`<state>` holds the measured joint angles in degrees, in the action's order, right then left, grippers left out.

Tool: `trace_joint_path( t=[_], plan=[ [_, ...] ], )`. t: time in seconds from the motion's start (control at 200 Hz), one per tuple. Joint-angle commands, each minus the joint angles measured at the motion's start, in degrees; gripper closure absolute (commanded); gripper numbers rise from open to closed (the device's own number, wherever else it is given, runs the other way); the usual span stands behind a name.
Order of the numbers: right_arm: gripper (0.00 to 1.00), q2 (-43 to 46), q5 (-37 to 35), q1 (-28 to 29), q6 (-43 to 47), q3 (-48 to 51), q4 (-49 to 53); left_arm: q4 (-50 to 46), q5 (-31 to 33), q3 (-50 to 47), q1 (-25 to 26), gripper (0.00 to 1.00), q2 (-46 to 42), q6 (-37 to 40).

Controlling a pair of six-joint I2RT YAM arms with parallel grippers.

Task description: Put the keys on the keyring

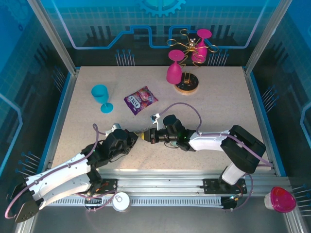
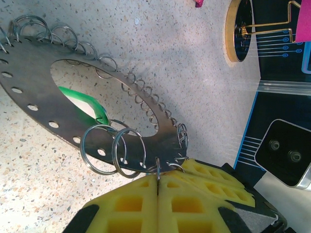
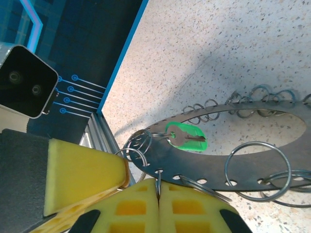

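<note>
Two pink glasses (image 1: 174, 73) on the rack (image 1: 187, 88), green key (image 3: 187, 138) against the keyring (image 2: 34, 73).

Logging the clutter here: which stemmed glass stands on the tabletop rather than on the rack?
The teal glass, left of the snack packet; both pink glasses are on the rack at the back.
</note>
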<state>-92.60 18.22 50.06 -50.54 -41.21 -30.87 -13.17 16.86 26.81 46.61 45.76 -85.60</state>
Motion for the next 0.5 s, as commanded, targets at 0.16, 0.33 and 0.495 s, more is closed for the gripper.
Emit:
trace_joint_path(
  t=[0.16,0.33,0.495],
  plan=[
    [1.00,4.8,-4.9,-1.4,12.9,-5.0,16.6,1.8,3.4,-5.0,-0.4,0.55,-3.9,0.1],
    [1.00,7.7,-7.2,-2.3,25.1,-8.8,27.9,-4.6,7.5,-4.7,-0.3,0.32,-7.8,7.2],
    [1.00,8.6,-3.4,-5.1,38.1,-14.2,35.0,-3.4,12.9,-3.1,-0.4,0.30,-9.8,30.3]
  ],
)
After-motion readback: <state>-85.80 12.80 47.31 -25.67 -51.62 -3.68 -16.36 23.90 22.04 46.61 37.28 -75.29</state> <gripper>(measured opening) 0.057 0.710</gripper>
